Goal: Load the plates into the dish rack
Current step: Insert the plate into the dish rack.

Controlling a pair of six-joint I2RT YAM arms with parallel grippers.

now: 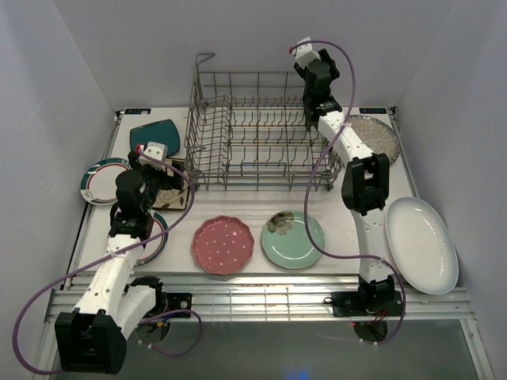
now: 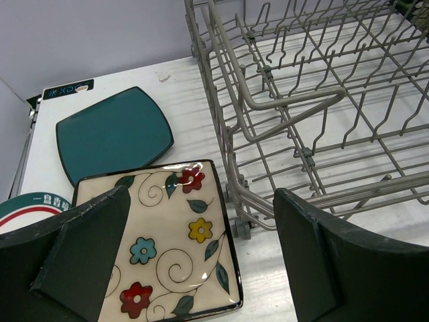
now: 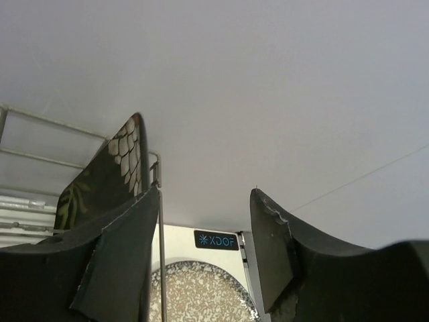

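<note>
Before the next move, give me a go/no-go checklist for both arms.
1. Is the right gripper open and empty: ok.
2. Is the dark patterned plate upright in the dish rack: ok. Is it clear of the right gripper: cannot tell.
3. Is the left gripper open above the floral square plate: ok.
4. Does the floral square plate lie flat with nothing on it: ok.
5. Are all plates loaded: not ok. The pink dotted plate, mint green plate and white oval plate lie outside.
</note>
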